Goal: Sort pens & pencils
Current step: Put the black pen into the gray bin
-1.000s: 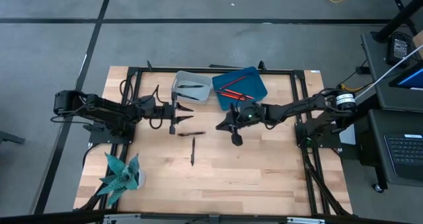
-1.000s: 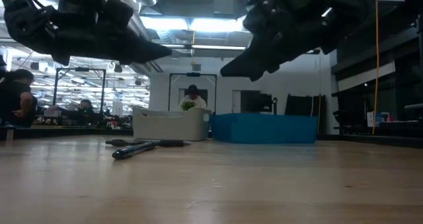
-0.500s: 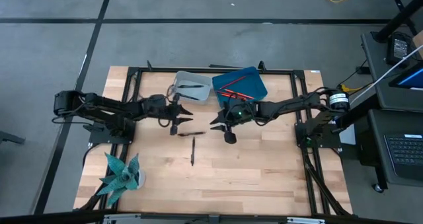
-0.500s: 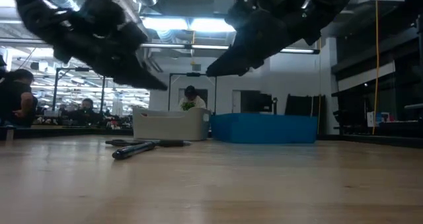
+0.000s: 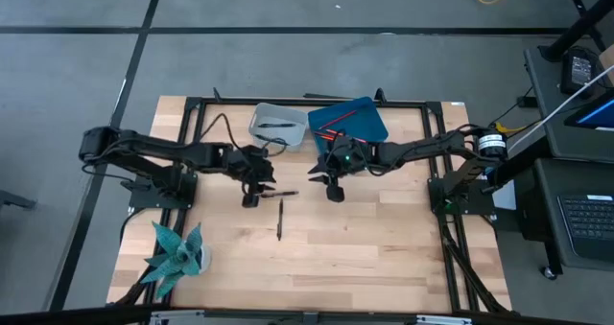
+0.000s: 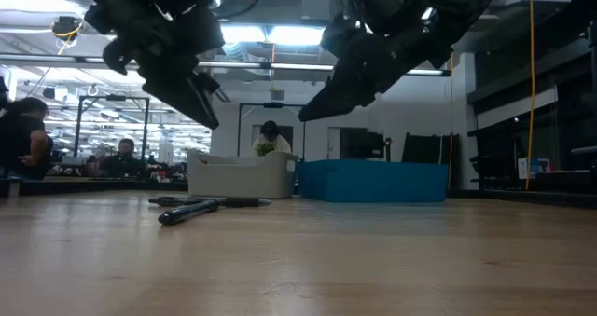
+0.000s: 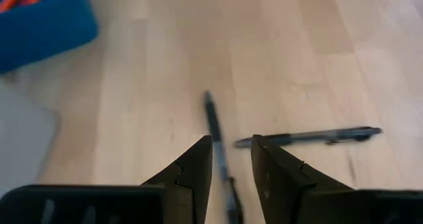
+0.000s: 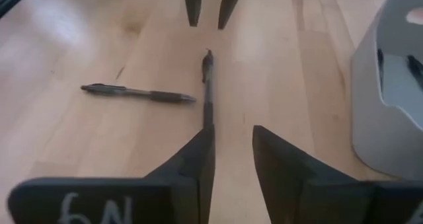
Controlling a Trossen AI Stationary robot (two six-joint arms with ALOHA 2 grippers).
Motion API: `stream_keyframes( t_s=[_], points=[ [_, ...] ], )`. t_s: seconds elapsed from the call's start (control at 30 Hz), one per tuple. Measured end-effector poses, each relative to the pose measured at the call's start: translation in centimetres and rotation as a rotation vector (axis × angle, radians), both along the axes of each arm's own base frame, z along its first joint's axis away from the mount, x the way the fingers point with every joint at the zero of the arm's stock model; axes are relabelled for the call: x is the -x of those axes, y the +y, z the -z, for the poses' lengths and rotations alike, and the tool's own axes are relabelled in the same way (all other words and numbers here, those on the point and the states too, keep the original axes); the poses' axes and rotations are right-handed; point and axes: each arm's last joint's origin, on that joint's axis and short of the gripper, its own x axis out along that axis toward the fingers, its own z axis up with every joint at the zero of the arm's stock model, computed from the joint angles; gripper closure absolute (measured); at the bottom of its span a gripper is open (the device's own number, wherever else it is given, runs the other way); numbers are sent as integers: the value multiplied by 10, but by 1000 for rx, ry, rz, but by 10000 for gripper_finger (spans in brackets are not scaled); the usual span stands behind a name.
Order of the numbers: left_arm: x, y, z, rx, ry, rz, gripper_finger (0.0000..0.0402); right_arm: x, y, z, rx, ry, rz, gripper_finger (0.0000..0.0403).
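Wooden table (image 5: 384,258) holds two pens (image 5: 280,219), claws hovering open.

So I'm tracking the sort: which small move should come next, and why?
Probably lower the left claw onto the pen right under it. Two pens lie loose on the table, the other beside it, while the grey bin already holds two; both claws hang open and empty, the right claw nearby.
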Motion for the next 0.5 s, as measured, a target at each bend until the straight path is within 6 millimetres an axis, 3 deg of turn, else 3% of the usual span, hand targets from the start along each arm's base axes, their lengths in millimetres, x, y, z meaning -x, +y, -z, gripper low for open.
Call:
stream_keyframes(
  t_s=[0.23,0.5],
  points=[
    [-9,-14,17,-10,70,0,302,0,0,0,8,-1,-16,299],
    [-18,-16,46,3,182,-12,302,0,2,0,9,0,-22,299]
  ],
)
